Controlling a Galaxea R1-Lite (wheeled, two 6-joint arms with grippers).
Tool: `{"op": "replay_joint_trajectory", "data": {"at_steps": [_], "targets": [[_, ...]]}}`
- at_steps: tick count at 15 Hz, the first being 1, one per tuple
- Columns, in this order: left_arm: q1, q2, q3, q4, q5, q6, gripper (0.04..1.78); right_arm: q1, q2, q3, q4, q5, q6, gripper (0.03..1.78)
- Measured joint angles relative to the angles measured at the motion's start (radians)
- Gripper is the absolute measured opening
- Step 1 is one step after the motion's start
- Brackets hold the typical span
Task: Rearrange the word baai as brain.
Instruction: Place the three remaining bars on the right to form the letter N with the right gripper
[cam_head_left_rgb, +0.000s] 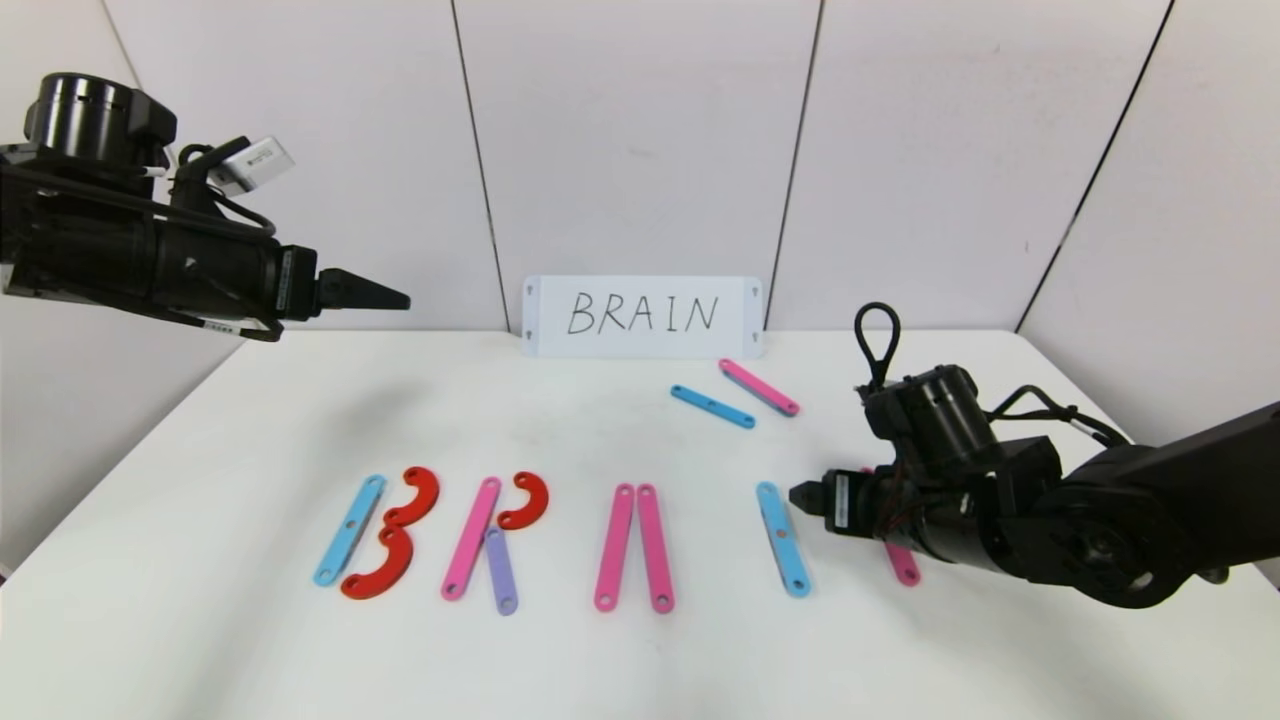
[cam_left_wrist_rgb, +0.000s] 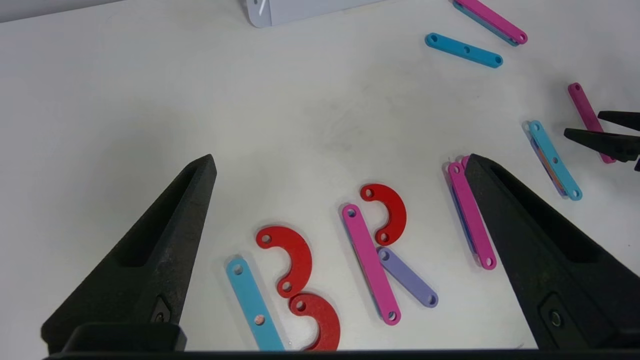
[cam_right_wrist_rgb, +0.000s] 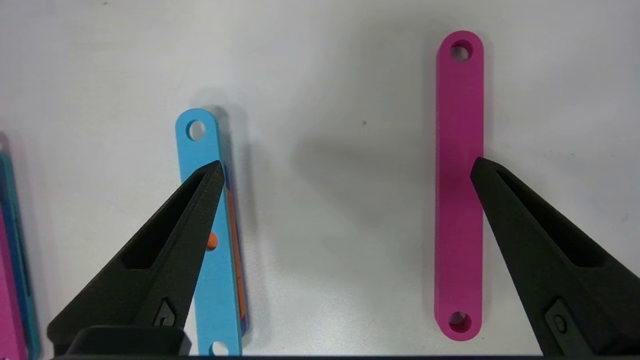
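Note:
The letters lie in a row on the white table. The B is a blue bar with two red curves. The R is a pink bar, a red curve and a purple bar. The A is two pink bars. The I is a blue bar. A single pink bar lies to its right, partly under my right arm. My right gripper is open and empty, low over the table between the blue I and that pink bar. My left gripper is open, raised at the far left.
A white card with handwritten BRAIN stands at the back. A loose blue bar and a pink bar stacked on another lie in front of it. The table's right edge runs behind my right arm.

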Motion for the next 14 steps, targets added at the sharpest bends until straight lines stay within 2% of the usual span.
{"op": "replay_joint_trajectory", "data": {"at_steps": [3, 5, 8, 12, 14], "targets": [[-0.001, 0.0, 0.0, 0.0, 0.0, 0.0, 1.74, 0.003, -0.009, -0.006, 0.0, 0.004, -0.008, 1.73], [-0.001, -0.001, 0.0, 0.0, 0.0, 0.0, 1.74, 0.016, -0.019, -0.028, 0.0, 0.006, -0.044, 1.73], [-0.001, -0.003, 0.0, 0.0, 0.0, 0.0, 1.74, 0.02, -0.017, -0.107, 0.012, 0.024, -0.139, 1.73], [0.0, -0.004, 0.0, -0.001, 0.001, 0.0, 1.74, 0.023, 0.041, -0.279, 0.033, 0.084, -0.283, 1.73], [0.0, -0.004, -0.001, -0.001, 0.001, 0.0, 1.74, 0.02, 0.092, -0.354, 0.04, 0.132, -0.348, 1.73]]}}
